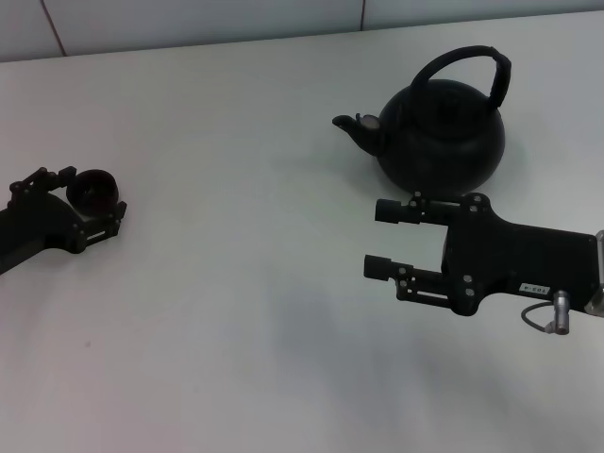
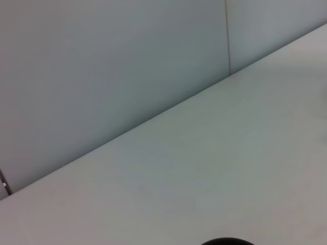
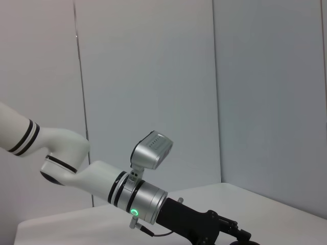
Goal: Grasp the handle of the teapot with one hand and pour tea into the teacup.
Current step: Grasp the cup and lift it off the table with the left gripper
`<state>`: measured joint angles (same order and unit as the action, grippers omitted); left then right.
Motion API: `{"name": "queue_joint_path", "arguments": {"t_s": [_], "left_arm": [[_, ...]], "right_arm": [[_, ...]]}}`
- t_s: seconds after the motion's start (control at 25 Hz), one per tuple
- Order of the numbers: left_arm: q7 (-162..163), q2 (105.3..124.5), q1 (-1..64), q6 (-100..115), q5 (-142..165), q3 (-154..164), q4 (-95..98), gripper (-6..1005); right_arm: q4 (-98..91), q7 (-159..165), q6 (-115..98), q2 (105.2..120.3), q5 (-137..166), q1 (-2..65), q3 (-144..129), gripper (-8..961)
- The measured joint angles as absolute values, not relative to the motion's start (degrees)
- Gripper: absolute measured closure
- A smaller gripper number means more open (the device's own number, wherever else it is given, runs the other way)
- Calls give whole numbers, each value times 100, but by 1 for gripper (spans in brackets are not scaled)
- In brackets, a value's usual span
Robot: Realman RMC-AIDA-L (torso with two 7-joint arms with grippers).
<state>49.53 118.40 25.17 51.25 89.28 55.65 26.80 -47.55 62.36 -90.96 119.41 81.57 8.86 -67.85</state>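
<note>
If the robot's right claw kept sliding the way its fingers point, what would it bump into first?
Probably nothing. The right gripper points across bare table; the teapot sits off to one side, and the teacup in the left gripper looks off-line.

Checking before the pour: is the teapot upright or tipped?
Upright: the teapot rests on the table, handle arching overhead.

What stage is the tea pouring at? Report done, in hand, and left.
Done: the left gripper is closed around the teacup on the table.
In hand: the right gripper is open in front of the teapot, touching nothing.
Left: grasp the handle, lift the upright teapot, carry it to the distant teacup, and pour.
</note>
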Motion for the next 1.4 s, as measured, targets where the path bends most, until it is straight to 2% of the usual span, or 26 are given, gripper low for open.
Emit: {"name": "queue_joint_path", "arguments": {"t_s": [1.2,1.4], "left_arm": [[4953,11866,2646,4847,8910,5652,2619,157],[4920,11865,2646,4843,8912,5651,2619,195]], "right_arm": [[-4755,6222,-9088,11936,8157,905,-6706,340],[-4755,6222,-9088,11936,8157,905,-6705,340]]}}
